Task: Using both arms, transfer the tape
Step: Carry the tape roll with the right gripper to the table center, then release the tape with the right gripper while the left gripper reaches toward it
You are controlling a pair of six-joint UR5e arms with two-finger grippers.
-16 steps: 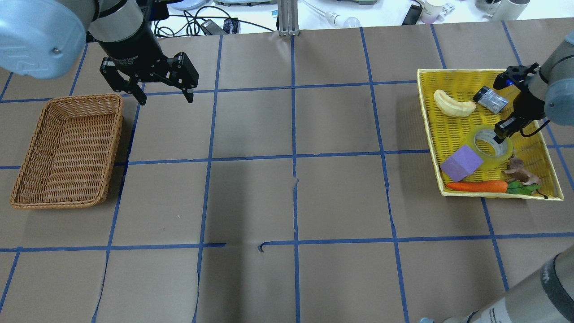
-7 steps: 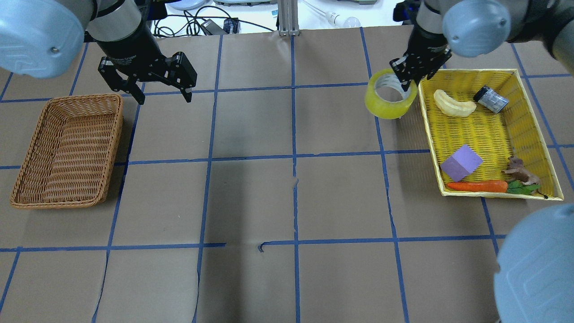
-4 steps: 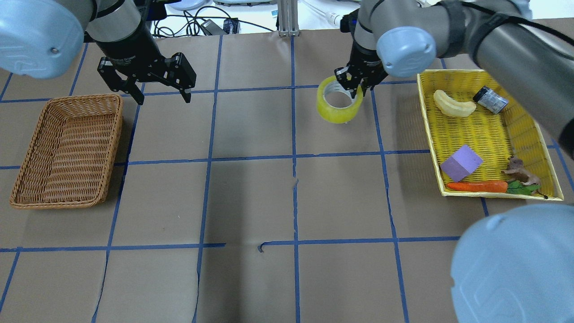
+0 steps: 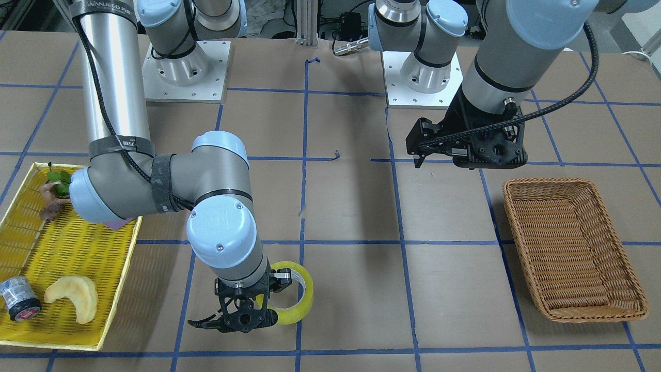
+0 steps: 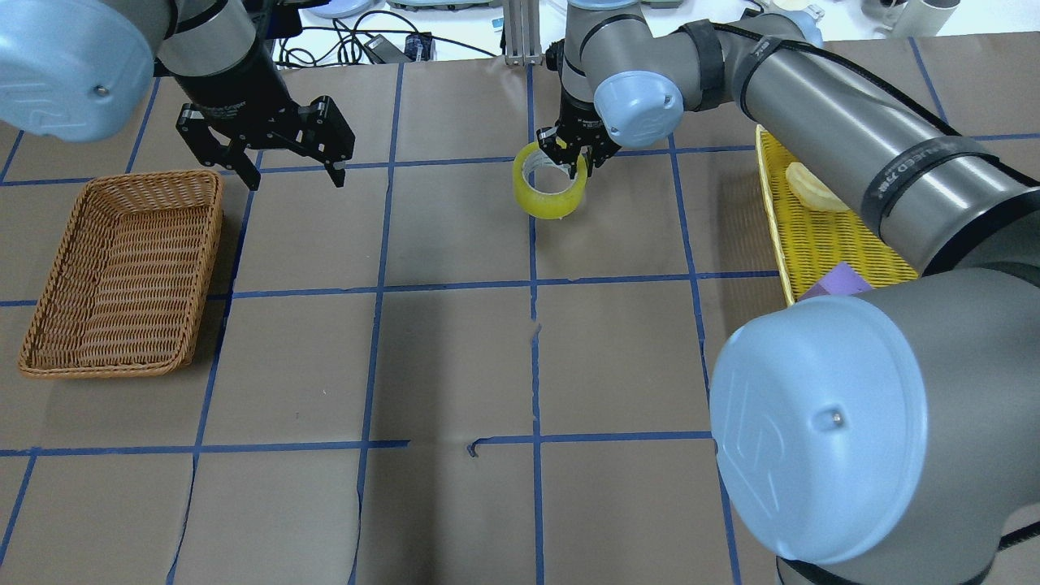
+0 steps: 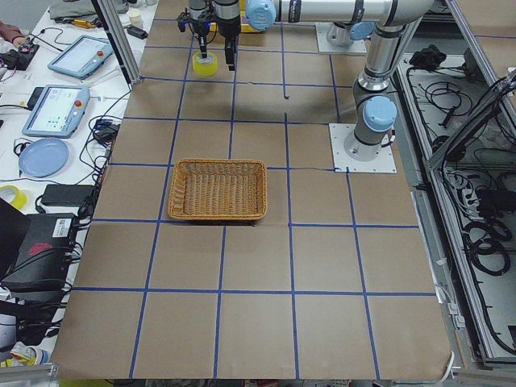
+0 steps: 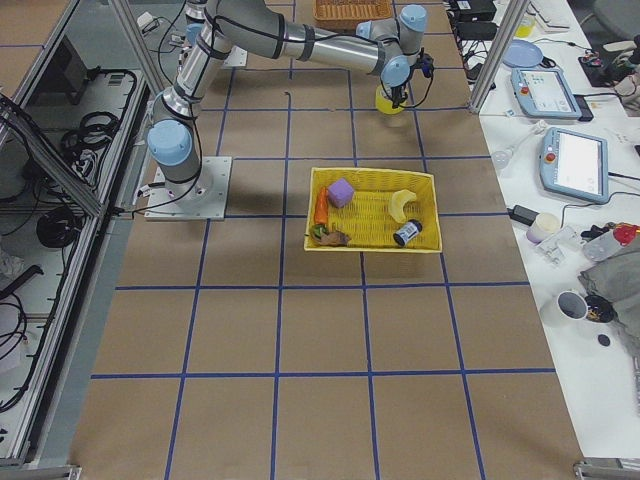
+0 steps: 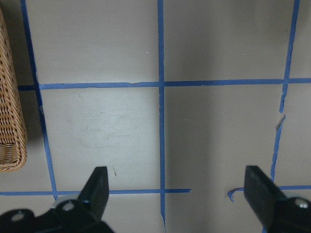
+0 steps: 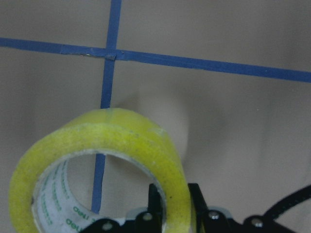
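Note:
The tape is a yellowish roll with a pale core. My right gripper is shut on its wall, one finger inside the ring and one outside. It holds the tape a little above the table, near the centre line at the far side. The right wrist view shows the tape close up with the fingers clamped on its rim. The front view shows the tape under the right gripper. My left gripper is open and empty, hovering beside the wicker basket's far right corner; its fingers frame bare table.
A wicker basket lies on my left side, with nothing visible in it. A yellow tray on my right side holds a crescent toy, a small grey cylinder, a purple block and other toys. Blue tape lines grid the brown table.
My right gripper has lifted the tape out of the yellow tray and carried it left to the table's centre line. My left gripper has not moved.

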